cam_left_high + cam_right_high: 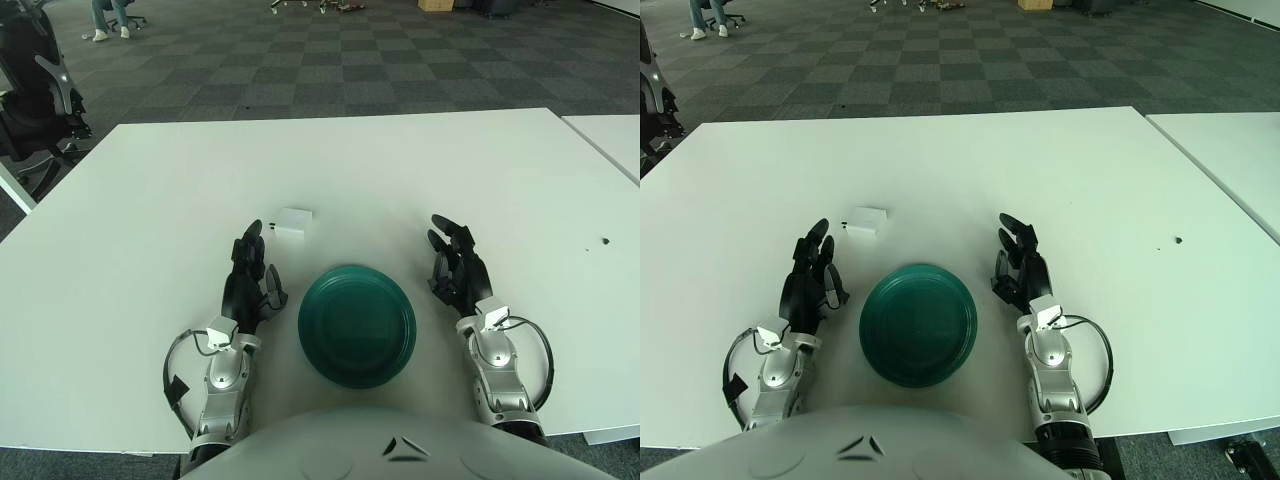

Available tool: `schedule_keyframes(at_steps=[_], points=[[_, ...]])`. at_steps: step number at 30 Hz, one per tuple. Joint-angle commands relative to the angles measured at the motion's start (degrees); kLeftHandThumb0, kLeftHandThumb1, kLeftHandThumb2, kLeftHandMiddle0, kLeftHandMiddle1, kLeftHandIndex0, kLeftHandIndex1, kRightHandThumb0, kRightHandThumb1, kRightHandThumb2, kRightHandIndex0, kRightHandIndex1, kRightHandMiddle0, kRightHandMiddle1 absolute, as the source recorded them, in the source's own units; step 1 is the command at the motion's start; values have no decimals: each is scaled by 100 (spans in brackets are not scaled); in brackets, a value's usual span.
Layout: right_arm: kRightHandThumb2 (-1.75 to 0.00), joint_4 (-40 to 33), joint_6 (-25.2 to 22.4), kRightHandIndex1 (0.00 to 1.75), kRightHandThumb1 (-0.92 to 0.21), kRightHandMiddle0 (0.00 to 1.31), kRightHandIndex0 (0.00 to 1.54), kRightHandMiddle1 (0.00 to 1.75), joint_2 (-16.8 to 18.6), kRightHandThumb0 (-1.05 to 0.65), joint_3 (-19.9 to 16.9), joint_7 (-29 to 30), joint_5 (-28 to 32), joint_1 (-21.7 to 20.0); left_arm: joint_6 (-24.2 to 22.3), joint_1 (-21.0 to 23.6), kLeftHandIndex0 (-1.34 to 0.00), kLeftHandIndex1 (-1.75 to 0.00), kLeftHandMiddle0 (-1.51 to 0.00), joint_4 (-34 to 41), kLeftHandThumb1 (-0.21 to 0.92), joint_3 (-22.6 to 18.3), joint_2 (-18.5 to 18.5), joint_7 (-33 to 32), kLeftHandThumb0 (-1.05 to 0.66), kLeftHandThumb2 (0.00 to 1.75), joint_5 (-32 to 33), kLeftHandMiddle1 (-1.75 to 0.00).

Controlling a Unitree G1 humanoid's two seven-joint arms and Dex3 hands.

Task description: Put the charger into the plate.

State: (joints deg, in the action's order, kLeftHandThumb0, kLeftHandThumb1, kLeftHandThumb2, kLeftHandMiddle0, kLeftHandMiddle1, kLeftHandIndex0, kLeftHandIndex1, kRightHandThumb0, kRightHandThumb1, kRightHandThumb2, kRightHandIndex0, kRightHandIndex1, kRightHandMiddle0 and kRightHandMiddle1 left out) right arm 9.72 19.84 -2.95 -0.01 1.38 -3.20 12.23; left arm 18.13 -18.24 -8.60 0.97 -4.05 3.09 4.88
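The left hand [250, 275] rests on the white table [130, 200] at about nine o'clock from the plate, fingers loosely extended and pointing away from the robot, holding nothing. Its fingertips [253, 231] reach toward the charger [292, 222], a small white block lying flat on the table just beyond them, at roughly one o'clock from the hand. The charger's long side runs mostly left to right with a slight tilt, and a short dark stub shows at its left end, the end closest to the fingertips. It sits near the fingertips but apart from them; no finger touches it.

The green plate [357, 325] lies between the two hands, empty, with the charger at about eleven o'clock from its centre and outside its rim.

The right hand [457, 268] hovers at three o'clock from the plate, fingers likewise relaxed and empty, well apart from the charger with the plate's far edge between them.

By my reading the left hand is the nearer one by a clear margin, so the coming move looks like a short forward reach, slightly to the right, then a carry back toward five o'clock to bring the charger over the plate
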Motion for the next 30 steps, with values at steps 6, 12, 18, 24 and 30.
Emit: schedule_keyframes(at_steps=[6, 12, 18, 24, 30], points=[[-90, 828, -572, 1, -92, 0, 34, 68, 31, -80, 32, 95, -138, 402, -584, -227, 0, -59, -18, -239, 92, -221, -7, 303, -92, 107, 594, -1], [-90, 896, -578, 1, -92, 0, 34, 70, 107, -80, 108, 178, -187, 362, -959, -292, 0, -61, -20, 155, 92, -365, -7, 456, -90, 106, 1079, -1], [-89, 994, -573, 1, -92, 0, 34, 74, 162, -79, 154, 241, -192, 288, -1670, -194, 0, -69, -24, 1284, 92, -520, 159, 242, -89, 105, 1316, -3], [-88, 1190, -520, 0, -92, 0, 34, 75, 192, -79, 201, 320, -210, 170, -1690, 211, 0, -76, -25, 2000, 92, -282, 143, -354, -88, 102, 279, -2], [-89, 1379, -441, 0, -92, 0, 33, 76, 227, -79, 246, 425, -250, 57, -1280, 813, 0, -76, -20, 1764, 92, -208, 522, -802, -87, 90, -992, -1]])
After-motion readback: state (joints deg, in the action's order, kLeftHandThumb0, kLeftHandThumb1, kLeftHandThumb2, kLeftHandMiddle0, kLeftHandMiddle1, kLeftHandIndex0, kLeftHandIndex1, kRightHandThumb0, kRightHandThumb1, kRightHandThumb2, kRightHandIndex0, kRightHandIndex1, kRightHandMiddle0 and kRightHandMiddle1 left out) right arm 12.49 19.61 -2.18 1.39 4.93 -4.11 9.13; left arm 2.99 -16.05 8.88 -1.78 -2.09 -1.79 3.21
